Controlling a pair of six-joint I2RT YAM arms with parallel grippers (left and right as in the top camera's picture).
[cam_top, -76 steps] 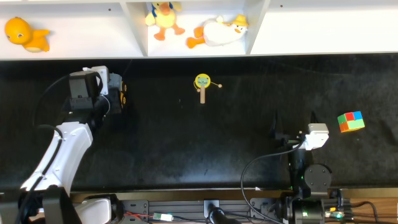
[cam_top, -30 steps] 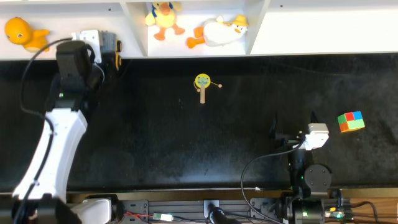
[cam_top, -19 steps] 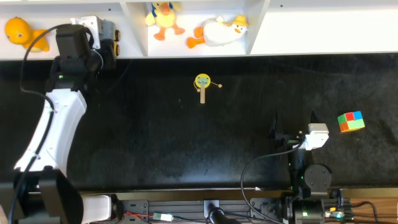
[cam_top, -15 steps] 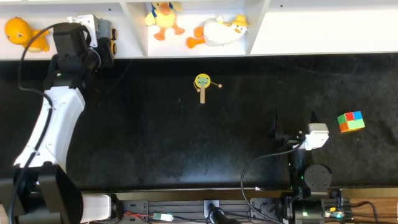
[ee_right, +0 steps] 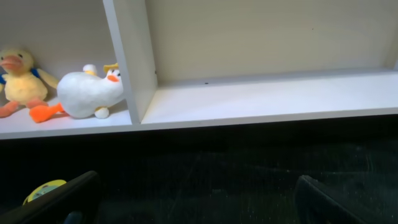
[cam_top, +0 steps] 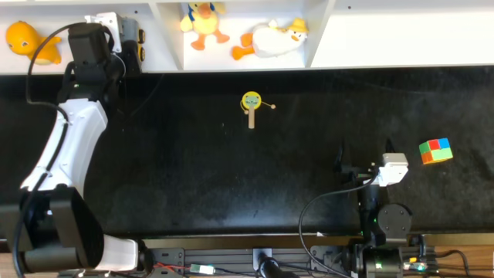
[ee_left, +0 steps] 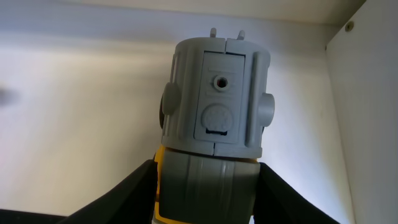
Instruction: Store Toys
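My left gripper [cam_top: 122, 37] is shut on a grey and yellow toy truck [cam_top: 133, 38] and holds it inside the left compartment of the white shelf [cam_top: 93, 63], beside the divider. In the left wrist view the truck [ee_left: 214, 124] stands between my fingers [ee_left: 124, 199], with the shelf's back wall behind it. A yellow rattle drum [cam_top: 251, 104] lies on the black mat mid-table. A coloured cube [cam_top: 435, 150] sits at the right. My right gripper [cam_top: 363, 153] is held open above the table at the right, with nothing in it [ee_right: 199, 211].
An orange duck [cam_top: 31, 42] sits in the left compartment. A yellow duck plush [cam_top: 203, 22] and a white duck plush [cam_top: 270, 38] fill the middle one. The right compartment [ee_right: 280, 93] past the divider [ee_right: 130, 62] has bare floor.
My left arm has carried the toy truck from the mat up and into the shelf's left compartment. The right arm has not moved.
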